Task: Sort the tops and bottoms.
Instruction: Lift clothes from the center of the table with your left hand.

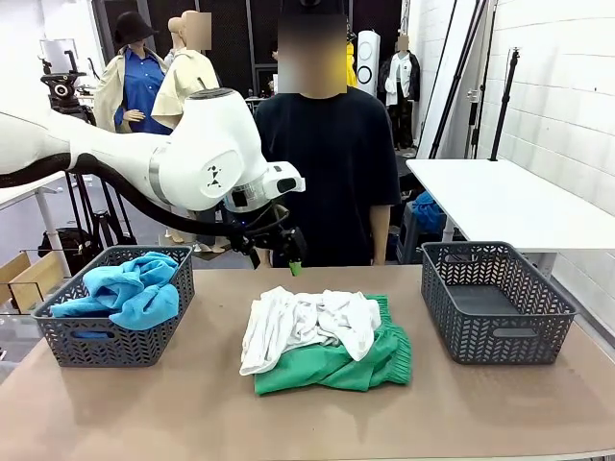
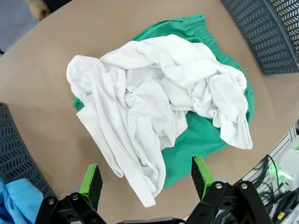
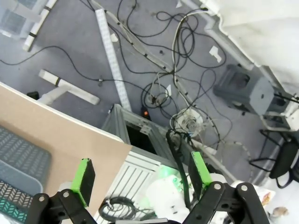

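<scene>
A crumpled white top [image 1: 306, 322] lies over green shorts [image 1: 360, 363] at the table's middle. Two bright blue tops [image 1: 132, 286] are heaped in the left basket [image 1: 115, 341]. My left gripper [image 1: 276, 257] hangs open above the table, over the pile and apart from it. In the left wrist view the white top [image 2: 154, 93] covers most of the green shorts [image 2: 205, 135], with my left gripper [image 2: 145, 173] open and empty above their near edge. My right gripper [image 3: 141, 175] is open and empty, hanging off the table over the floor.
A dark basket [image 1: 495, 298] with nothing in it stands at the table's right. A person [image 1: 332, 163] stands behind the far edge, hands out of sight. The right wrist view has the table corner [image 3: 56, 135], a basket's edge [image 3: 18, 163] and floor cables [image 3: 187, 88].
</scene>
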Tool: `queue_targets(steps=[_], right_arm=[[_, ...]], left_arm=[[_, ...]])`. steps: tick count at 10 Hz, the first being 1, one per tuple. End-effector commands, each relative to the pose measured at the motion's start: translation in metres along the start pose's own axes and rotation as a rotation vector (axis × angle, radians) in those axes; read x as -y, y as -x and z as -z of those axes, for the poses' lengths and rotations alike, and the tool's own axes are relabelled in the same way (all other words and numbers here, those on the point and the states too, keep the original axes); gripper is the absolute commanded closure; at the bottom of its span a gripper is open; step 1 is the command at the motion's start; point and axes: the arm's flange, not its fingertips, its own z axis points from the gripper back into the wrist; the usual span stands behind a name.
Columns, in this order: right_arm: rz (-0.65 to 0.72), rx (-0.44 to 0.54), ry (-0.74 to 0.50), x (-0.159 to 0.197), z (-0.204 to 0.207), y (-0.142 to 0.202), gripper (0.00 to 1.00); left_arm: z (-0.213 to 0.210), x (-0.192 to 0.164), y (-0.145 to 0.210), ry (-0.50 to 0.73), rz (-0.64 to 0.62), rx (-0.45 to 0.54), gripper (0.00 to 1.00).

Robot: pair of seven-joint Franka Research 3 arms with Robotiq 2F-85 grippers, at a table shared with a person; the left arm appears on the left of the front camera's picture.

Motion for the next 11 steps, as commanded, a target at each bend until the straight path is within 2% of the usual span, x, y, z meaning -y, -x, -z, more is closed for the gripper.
queue_targets(steps=[1, 2, 3, 6, 11], right_arm=[[-0.004, 0.001, -0.003, 0.001, 0.0, 0.001, 0.0], [-0.004, 0.001, -0.003, 0.001, 0.0, 0.001, 0.0], [-0.004, 0.001, -0.003, 0.001, 0.0, 0.001, 0.0], [-0.004, 0.001, -0.003, 0.001, 0.0, 0.001, 0.0], [-0.004, 0.001, -0.003, 0.001, 0.0, 0.001, 0.0]], left_arm=[[-0.003, 0.001, -0.003, 0.007, -0.013, 0.027, 0.0], [0.0, 0.0, 0.0, 0.0, 0.0, 0.0, 0.0], [0.027, 0.006, 0.003, -0.081, -0.012, -0.045, 0.0], [0.064, 0.012, 0.01, -0.149, -0.038, -0.082, 0.0], [0.117, 0.016, 0.02, -0.138, -0.065, -0.101, 0.0]])
